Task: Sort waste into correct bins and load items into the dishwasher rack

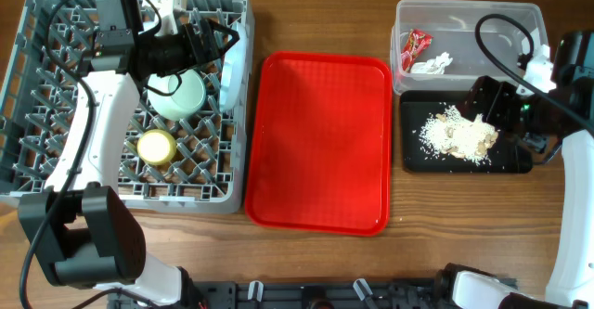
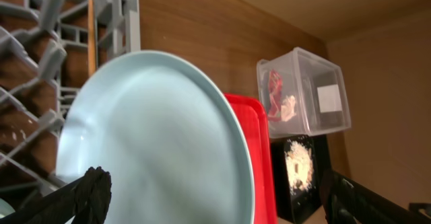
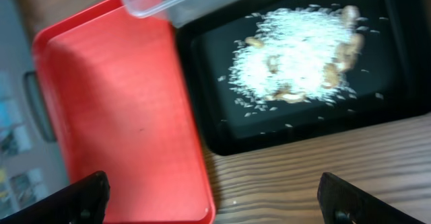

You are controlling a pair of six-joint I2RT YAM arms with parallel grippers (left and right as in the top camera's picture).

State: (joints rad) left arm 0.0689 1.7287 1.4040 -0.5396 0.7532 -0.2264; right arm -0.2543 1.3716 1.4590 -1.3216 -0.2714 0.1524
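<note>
Your round pale plate [image 2: 155,136] stands on its rim, tilted, against the right wall of the grey pegged rack [image 1: 56,174] at the table's far-left corner. Its thin edge runs far to near and its face is smooth and glossy. The left gripper [image 2: 215,183] is spread wide at the plate's upper edge, and you can't tell if it touches. A mint bowl [image 1: 181,97] and a yellow cup [image 1: 156,146] sit nearby among the pegs. The flat red tray [image 1: 320,142] lies just right of the rack. Near the right edge, the clear tub [image 1: 464,17] holds a red wrapper [image 1: 416,45] and a tissue [image 1: 432,63]. The black tray [image 1: 418,156] in front of it holds rice scraps [image 3: 296,56]. The right gripper [image 3: 212,183] hangs spread and empty by the black tray.
</note>
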